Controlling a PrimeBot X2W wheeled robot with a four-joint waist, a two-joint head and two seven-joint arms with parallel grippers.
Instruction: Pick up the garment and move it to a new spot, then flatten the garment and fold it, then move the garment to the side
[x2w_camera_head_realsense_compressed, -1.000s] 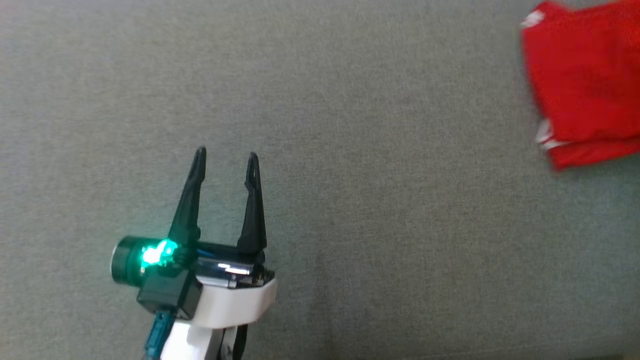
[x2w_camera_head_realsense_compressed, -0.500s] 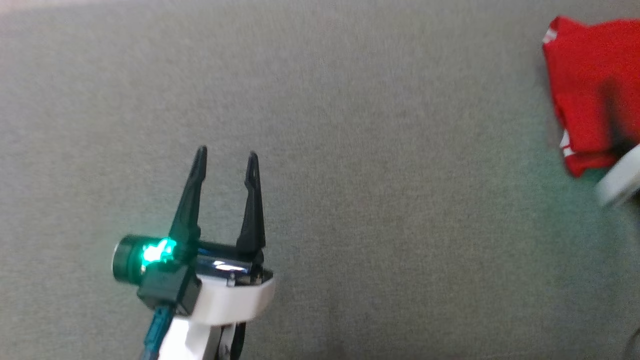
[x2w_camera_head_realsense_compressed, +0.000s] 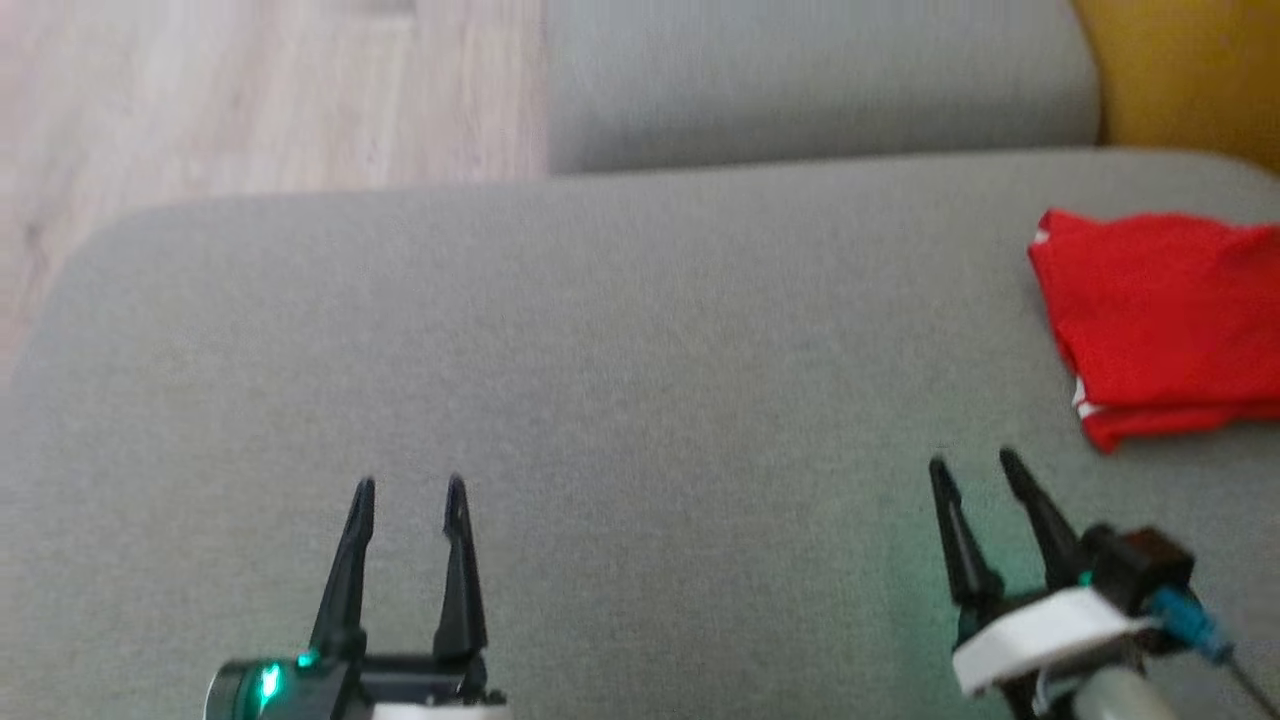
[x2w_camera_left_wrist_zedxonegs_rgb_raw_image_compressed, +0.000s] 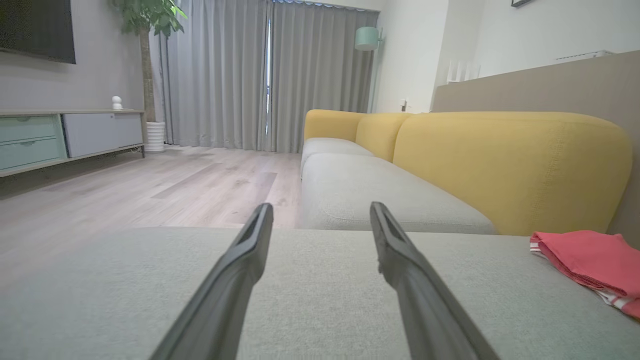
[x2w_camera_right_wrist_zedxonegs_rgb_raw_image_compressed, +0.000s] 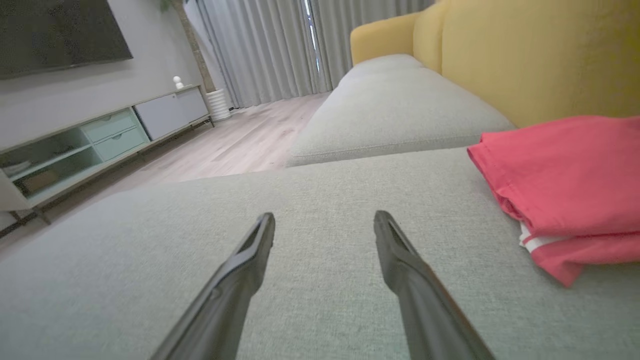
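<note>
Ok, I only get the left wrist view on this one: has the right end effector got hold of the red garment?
Observer: No. The head view shows the right end effector open and empty, short of the garment.
Operator: Is it over the cushion?
Observer: Yes, over the grey cushion, alongside the left end effector.
Operator: Any status light?
Observer: A green light glows at the left end effector's base.

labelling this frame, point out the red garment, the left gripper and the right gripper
red garment (x2w_camera_head_realsense_compressed: 1160, 310), head view, on the middle of its folded top layer
left gripper (x2w_camera_head_realsense_compressed: 410, 486), head view, midway between its two open fingertips
right gripper (x2w_camera_head_realsense_compressed: 971, 461), head view, midway between its two open fingertips
</note>
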